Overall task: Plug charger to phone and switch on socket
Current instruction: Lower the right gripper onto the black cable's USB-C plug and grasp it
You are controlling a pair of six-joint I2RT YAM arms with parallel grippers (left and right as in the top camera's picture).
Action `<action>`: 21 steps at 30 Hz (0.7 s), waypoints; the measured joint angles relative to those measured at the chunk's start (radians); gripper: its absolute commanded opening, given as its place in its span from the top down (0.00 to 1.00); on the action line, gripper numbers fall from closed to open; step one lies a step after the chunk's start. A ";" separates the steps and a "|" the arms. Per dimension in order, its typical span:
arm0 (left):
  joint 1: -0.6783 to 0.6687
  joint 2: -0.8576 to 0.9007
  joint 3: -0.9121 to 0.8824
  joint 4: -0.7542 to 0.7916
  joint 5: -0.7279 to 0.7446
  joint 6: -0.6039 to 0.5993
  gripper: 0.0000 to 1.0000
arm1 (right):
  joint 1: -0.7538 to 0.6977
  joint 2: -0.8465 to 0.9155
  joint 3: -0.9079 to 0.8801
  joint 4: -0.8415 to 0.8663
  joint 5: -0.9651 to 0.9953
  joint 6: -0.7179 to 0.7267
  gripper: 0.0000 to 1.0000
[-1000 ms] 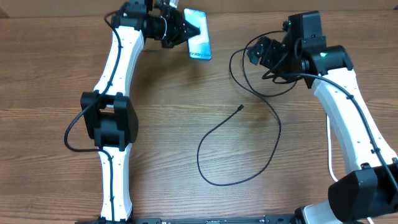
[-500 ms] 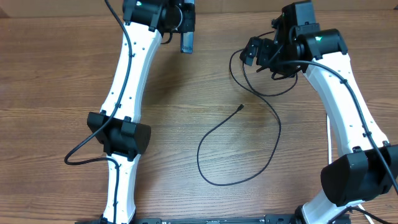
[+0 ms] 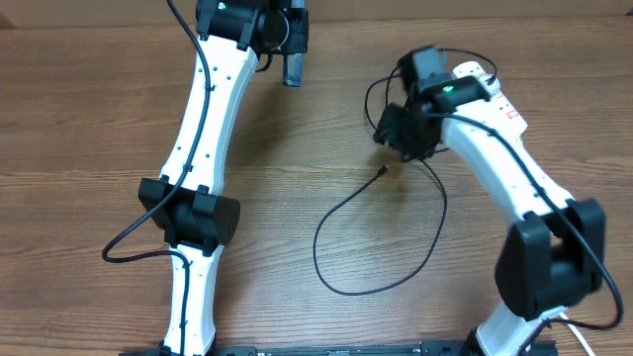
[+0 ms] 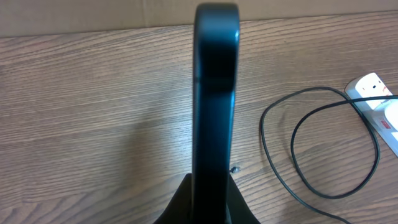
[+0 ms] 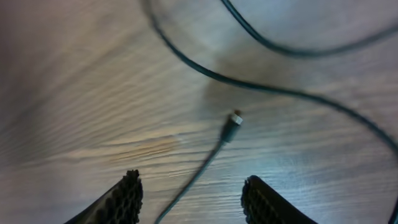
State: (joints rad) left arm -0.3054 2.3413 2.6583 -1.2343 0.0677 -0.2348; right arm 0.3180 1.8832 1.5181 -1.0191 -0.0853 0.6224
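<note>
The phone [image 3: 294, 67] hangs edge-on above the back of the table, and my left gripper [image 3: 289, 44] is shut on it. In the left wrist view the phone's dark edge [image 4: 216, 93] rises straight up from between the fingers [image 4: 186, 205]; its screen is hidden. The black charger cable [image 3: 316, 247] lies looped on the table with its connector tip [image 3: 382, 172] free. My right gripper [image 3: 394, 140] hovers just above that tip, open. The right wrist view shows the tip [image 5: 233, 124] ahead of the gripper [image 5: 193, 202], with the cable running between the fingers untouched. The white socket [image 3: 478, 72] lies at the back right.
More loops of the black cable [image 4: 323, 143] lie by the socket's end [image 4: 373, 93]. The table's back edge [image 4: 93, 28] runs close behind the phone.
The left gripper lifted the phone off the table and turned it on edge, then held still. The right arm swung from the back right down and left, over the cable's tip.
</note>
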 measured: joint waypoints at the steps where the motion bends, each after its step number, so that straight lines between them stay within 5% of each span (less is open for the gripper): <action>1: 0.000 0.000 0.000 0.000 -0.003 0.000 0.96 | 0.015 0.012 -0.016 0.003 0.026 0.036 0.49; 21: 0.000 0.000 0.000 -0.001 -0.013 0.000 0.96 | 0.101 0.173 -0.034 0.016 0.189 0.183 0.49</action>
State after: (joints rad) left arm -0.3054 2.3413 2.6583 -1.2350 0.0544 -0.2348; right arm 0.4194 2.0563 1.4841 -1.0027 0.1040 0.8051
